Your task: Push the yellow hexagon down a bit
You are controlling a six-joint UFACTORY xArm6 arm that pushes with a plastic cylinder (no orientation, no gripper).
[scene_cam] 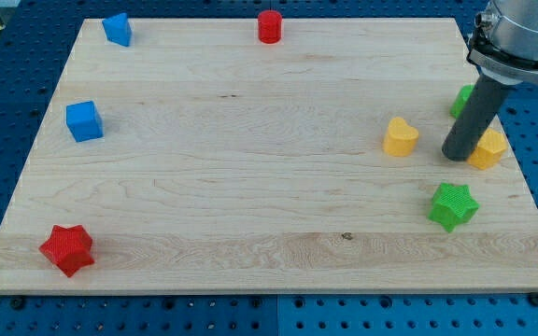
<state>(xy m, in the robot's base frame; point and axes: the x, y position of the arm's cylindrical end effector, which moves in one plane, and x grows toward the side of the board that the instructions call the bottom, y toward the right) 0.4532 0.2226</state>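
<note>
The yellow hexagon (489, 149) lies near the board's right edge, partly hidden behind my rod. My tip (457, 157) rests on the board right at the hexagon's left side, touching or nearly touching it. A yellow heart (401, 137) sits a short way to the left of the tip. A green star (453, 205) lies just below the tip. A green block (460, 101) shows partly behind the rod, above the hexagon; its shape is hidden.
A red cylinder (269, 26) stands at the top middle. Two blue blocks sit at the left: one at the top left (117, 29), one lower (84, 121). A red star (67, 249) lies at the bottom left. The wooden board (250, 187) sits on a blue pegboard.
</note>
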